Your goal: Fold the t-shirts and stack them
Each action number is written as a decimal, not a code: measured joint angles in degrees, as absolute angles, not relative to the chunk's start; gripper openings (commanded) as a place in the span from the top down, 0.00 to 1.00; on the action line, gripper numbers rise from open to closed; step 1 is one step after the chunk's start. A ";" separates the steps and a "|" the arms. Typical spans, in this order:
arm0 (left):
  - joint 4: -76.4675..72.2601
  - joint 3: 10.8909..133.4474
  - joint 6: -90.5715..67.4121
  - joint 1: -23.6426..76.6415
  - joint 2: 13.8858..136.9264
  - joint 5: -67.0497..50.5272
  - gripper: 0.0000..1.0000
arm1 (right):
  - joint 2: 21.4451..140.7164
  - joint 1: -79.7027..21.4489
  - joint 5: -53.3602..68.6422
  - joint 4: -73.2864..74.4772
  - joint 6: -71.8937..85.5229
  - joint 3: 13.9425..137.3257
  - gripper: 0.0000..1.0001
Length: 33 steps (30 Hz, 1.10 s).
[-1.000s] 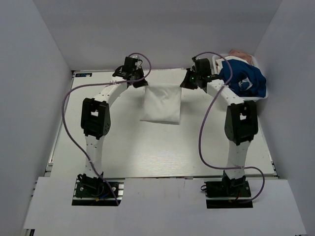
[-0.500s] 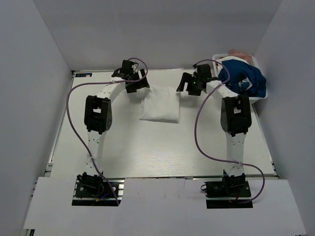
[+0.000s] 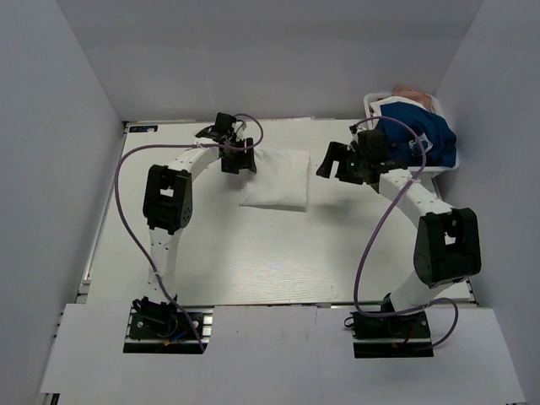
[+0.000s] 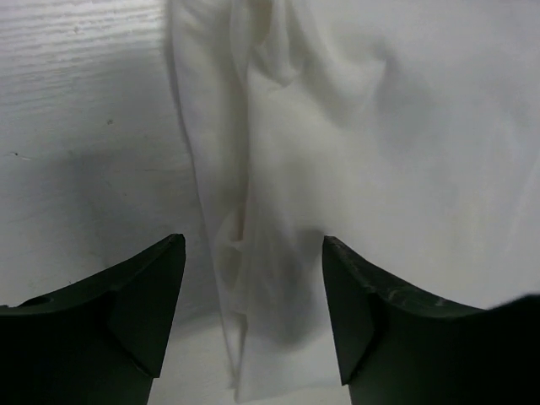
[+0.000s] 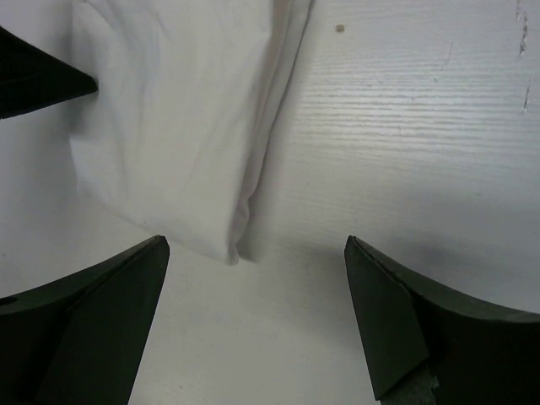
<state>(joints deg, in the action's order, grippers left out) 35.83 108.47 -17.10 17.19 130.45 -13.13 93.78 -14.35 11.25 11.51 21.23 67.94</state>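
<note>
A folded white t-shirt lies flat at the back middle of the table. My left gripper hangs open over its left edge. In the left wrist view that folded edge runs between the spread fingers, which do not pinch it. My right gripper is open just right of the shirt. In the right wrist view the shirt's corner lies ahead of the wide-apart fingers, with bare table between them. A royal blue t-shirt is heaped at the back right.
The blue shirt sits in a white bin in the back right corner, with a bit of pinkish cloth behind it. White walls close in the table on three sides. The left gripper's fingertip shows in the right wrist view.
Both grippers opened and let go of the white shirt's far corners. The right arm swung out to the right and drew back from the shirt. The left gripper shifted slightly along the left edge.
</note>
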 measured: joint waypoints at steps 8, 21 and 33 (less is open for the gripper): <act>37.43 111.96 -15.38 17.30 135.39 -13.41 0.89 | 87.02 -14.24 7.44 11.86 21.41 63.09 0.10; 38.57 111.22 -7.07 16.01 133.71 1.96 1.00 | 85.21 -13.17 1.65 12.19 20.38 59.75 0.10; 38.59 116.79 6.87 0.40 135.17 22.04 1.00 | 86.28 -13.06 -7.92 12.38 20.10 60.27 0.10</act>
